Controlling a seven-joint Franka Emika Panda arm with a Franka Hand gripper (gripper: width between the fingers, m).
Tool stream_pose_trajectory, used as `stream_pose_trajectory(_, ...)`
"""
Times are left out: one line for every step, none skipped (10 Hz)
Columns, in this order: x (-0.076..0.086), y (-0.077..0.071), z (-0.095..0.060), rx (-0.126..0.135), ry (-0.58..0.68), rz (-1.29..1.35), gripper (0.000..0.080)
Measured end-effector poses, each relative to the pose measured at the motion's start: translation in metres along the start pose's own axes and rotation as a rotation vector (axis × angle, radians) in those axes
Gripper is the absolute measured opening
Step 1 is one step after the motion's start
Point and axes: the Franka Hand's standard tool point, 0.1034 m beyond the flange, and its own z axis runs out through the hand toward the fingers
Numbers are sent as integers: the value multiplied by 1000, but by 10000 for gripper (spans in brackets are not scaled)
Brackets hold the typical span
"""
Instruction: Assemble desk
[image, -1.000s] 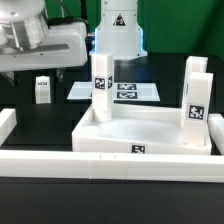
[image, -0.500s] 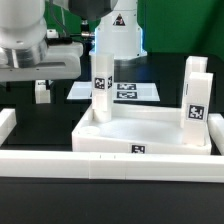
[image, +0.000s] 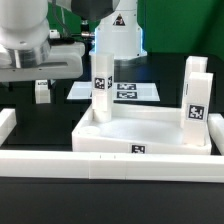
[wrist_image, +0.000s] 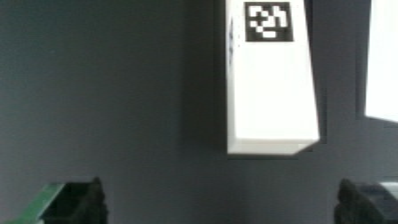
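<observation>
The white tabletop (image: 140, 138) lies rim up in the middle of the table. Three white tagged legs stand in it: one at the back left corner (image: 101, 85) and two on the exterior view's right (image: 196, 104). A fourth, loose leg (image: 41, 91) lies on the dark table at the exterior view's left, just below the arm's hand (image: 40, 58). In the wrist view this leg (wrist_image: 272, 85) shows ahead of my gripper (wrist_image: 222, 205), whose fingers (wrist_image: 71, 203) stand wide apart and hold nothing. The leg does not lie between them.
The marker board (image: 128, 91) lies behind the tabletop. Low white border rails run along the front (image: 100, 166) and the exterior view's left (image: 8, 124). The robot's base (image: 118, 35) stands at the back. A white edge (wrist_image: 384, 60) shows beside the leg.
The hand has come down a little and shifted over the loose leg at the exterior view's left. The tabletop and its three legs have not moved.
</observation>
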Motion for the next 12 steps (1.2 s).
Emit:
stream_pose_trajectory(0,-3,4,-4,-41,-16,649)
stream_pose_trajectory(-4,-7,6,9,-111,-17,649)
stream_pose_trajectory(-4,-5,8,13,-160,-14,649)
stream_pose_trajectory(-3,-4,11,11,-166,-12,649)
stream_pose_trajectory(-3,-4,13,15,-166,-8,649)
stream_pose_trajectory(-4,-3,13,16,-167,-6,649)
stream_pose_trajectory(-3,-3,13,16,-167,-7,649)
stream_pose_trajectory(-3,-3,13,16,-167,-7,649)
stream_pose_trajectory(-4,-3,14,14,-170,-3,649)
stream_pose_trajectory(-5,-4,18,13,-178,-5,649)
stream_pose_trajectory(-5,-9,23,10,-183,0,649)
stream_pose_trajectory(-5,-11,24,12,-194,-2,649)
